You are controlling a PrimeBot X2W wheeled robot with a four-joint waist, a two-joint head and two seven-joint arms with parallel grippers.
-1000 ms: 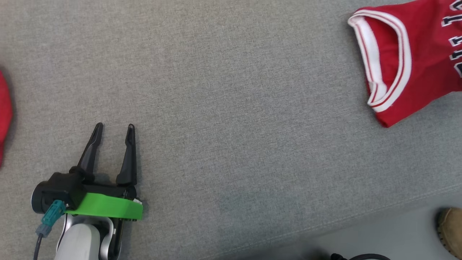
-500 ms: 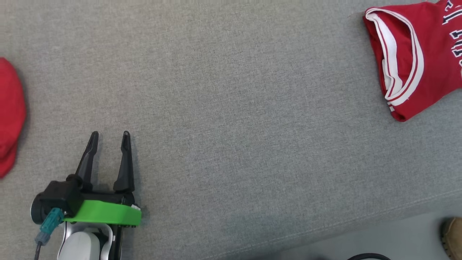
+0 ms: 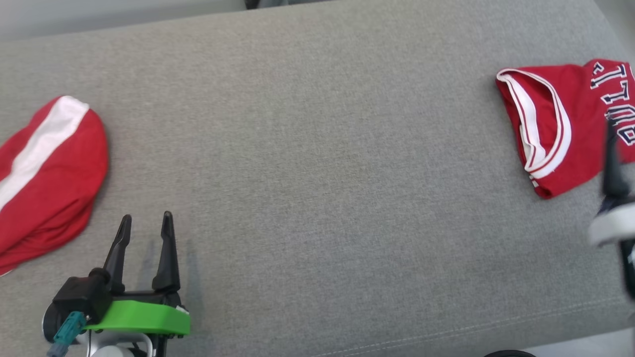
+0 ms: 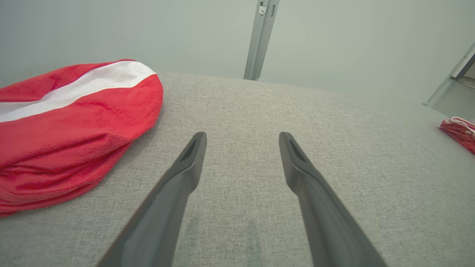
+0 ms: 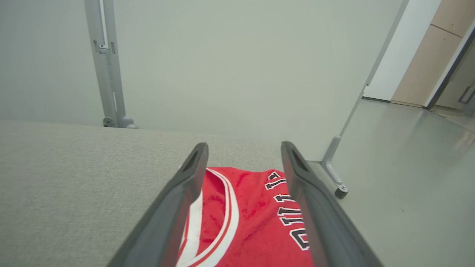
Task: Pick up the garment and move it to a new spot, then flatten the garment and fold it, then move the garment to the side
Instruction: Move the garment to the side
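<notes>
**Operator:** How do my jaws stand?

**Spotter:** Your right gripper (image 5: pixel 245 145) has its jaws spread wide with nothing between them. Your left gripper (image 3: pixel 145 216) is the same, jaws apart and empty.

**Operator:** Why are they placed like that?

**Spotter:** As I read it, your right one hangs over the jersey (image 3: pixel 580 99) because that is the piece you are working on. The jersey already looks folded into a compact shape, so setting it aside may well be done. I can't say for sure. Your left one sits low over the bare grey counter (image 3: pixel 317 173) at the near left, pointing to the far side and out of the way.

**Operator:** Where is the jersey relative to them?

**Spotter:** In your right wrist view it lies below and just beyond your right jaws. The white-trimmed neck opening is toward the left finger and the lettering toward the right one. I see no contact. From the head view it sits at the right end of the counter, near the edge. It is well apart from your left gripper, with the whole bare middle between them.

**Operator:** Anything else nearby?

**Spotter:** A red bundle with a white stripe (image 3: pixel 49 163) lies at the left end. It is near your left jaws, on their left, and not touching them. Don't mistake it for the jersey.
</notes>
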